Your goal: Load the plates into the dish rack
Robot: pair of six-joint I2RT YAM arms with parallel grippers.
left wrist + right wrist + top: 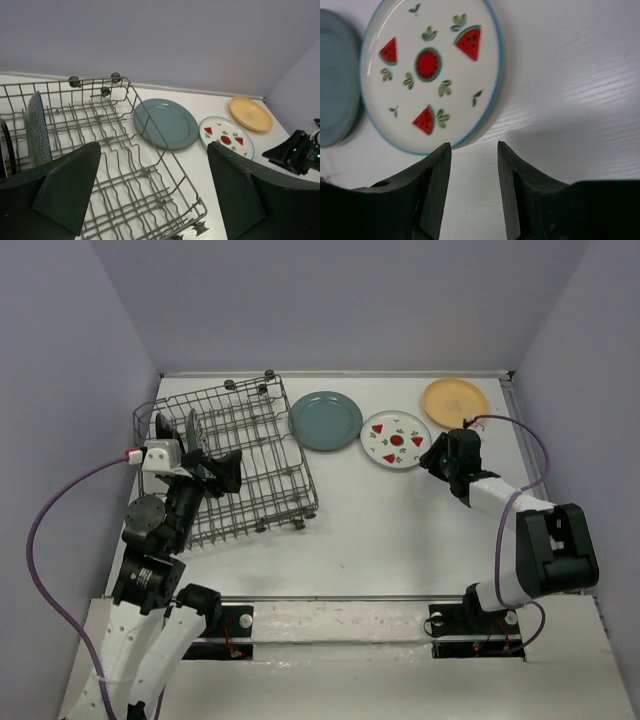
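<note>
The grey wire dish rack (300, 465) stands at the left. Two plates stand upright in its far-left slots: the blue-and-white floral plate (37, 130) and, beside it, a black-rimmed plate (6, 150), mostly cut off. The teal plate (326, 421), the watermelon plate (395, 440) and the yellow-orange plate (455, 401) lie flat on the table to the right of the rack. My left gripper (222, 472) hangs over the rack, wide open and empty (154, 150). My right gripper (434, 455) is open and empty, low over the table just off the watermelon plate's near-right rim (473, 145).
The teal plate's (167, 122) left edge lies against the rack's right wall (172, 155). The rack's black wheels (265, 388) are at its far and near edges. Grey walls enclose the table on three sides. Purple cables trail from both arms.
</note>
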